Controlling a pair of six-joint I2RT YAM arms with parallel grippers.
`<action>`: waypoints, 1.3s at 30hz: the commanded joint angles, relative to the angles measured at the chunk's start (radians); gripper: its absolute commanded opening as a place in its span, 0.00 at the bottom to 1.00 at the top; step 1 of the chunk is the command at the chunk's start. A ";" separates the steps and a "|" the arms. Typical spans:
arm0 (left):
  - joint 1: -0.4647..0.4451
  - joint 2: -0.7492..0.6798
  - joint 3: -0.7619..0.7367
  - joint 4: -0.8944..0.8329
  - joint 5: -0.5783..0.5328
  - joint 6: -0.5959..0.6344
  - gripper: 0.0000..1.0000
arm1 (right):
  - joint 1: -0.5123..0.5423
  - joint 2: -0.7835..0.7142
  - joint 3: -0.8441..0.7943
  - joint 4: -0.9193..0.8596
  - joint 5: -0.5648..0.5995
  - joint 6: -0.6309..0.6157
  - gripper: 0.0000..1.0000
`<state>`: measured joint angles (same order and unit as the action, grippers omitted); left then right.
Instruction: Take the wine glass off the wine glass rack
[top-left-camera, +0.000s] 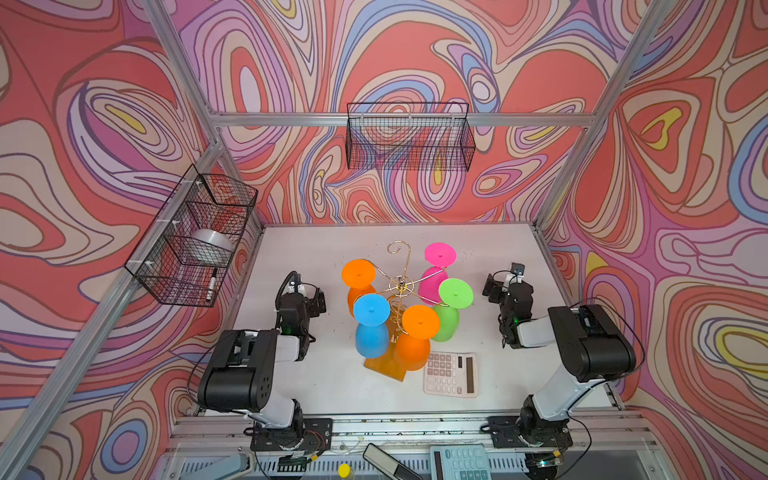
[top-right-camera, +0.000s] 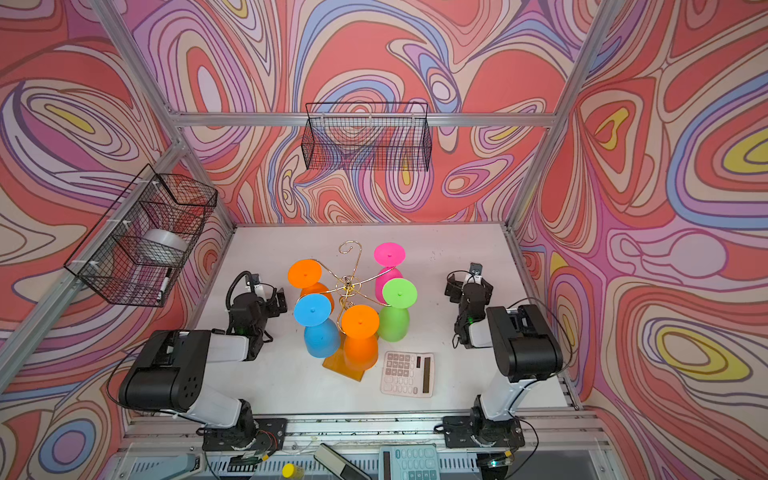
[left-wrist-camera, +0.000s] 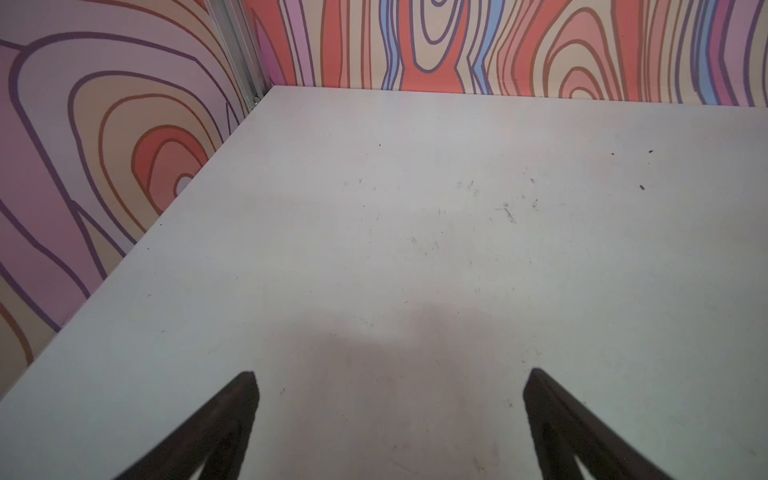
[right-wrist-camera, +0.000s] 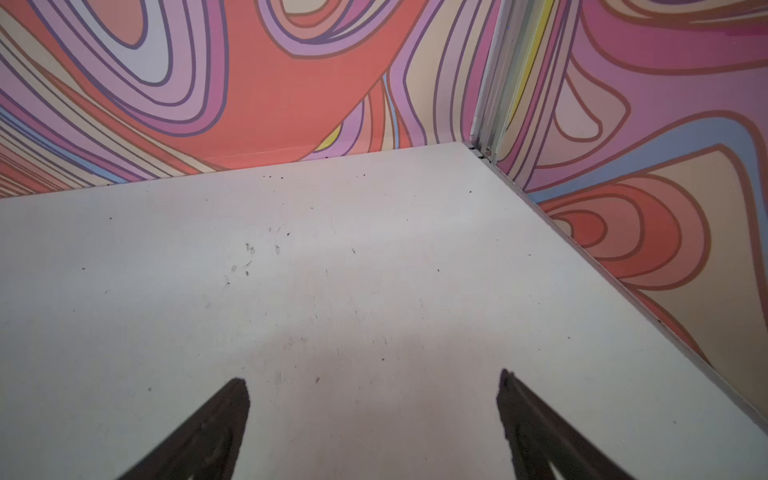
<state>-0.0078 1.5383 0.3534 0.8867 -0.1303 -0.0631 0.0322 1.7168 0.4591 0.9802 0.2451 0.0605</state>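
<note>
The wine glass rack (top-left-camera: 400, 284) (top-right-camera: 348, 285), a thin gold wire tree on an amber base (top-left-camera: 384, 369), stands mid-table. Several plastic wine glasses hang upside down from its arms: two orange (top-left-camera: 358, 273) (top-left-camera: 420, 322), a blue (top-left-camera: 371, 309), a green (top-left-camera: 456, 293) and a pink (top-left-camera: 440, 254). My left gripper (top-left-camera: 319, 298) (left-wrist-camera: 392, 374) is open to the left of the rack, apart from it. On the rack's right my right gripper (top-left-camera: 491, 289) (right-wrist-camera: 374, 376) is open too. Both wrist views show only bare table between the fingers.
A pale calculator (top-left-camera: 451, 374) lies just in front of and to the right of the rack's base. Black mesh baskets hang on the back wall (top-left-camera: 409, 137) and on the left wall (top-left-camera: 195, 237). A second calculator (top-left-camera: 459, 461) sits below the table's front rail.
</note>
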 joint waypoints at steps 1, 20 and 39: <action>-0.001 0.001 0.004 0.031 0.008 0.013 1.00 | -0.002 0.004 -0.004 0.014 -0.006 -0.009 0.98; -0.015 0.005 0.021 0.007 -0.008 0.024 1.00 | -0.003 0.007 0.001 0.003 -0.008 -0.008 0.98; -0.030 0.008 0.029 -0.004 -0.018 0.041 1.00 | -0.005 0.006 -0.002 0.008 -0.007 -0.007 0.98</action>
<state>-0.0349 1.5387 0.3649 0.8795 -0.1383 -0.0364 0.0322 1.7168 0.4591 0.9798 0.2436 0.0605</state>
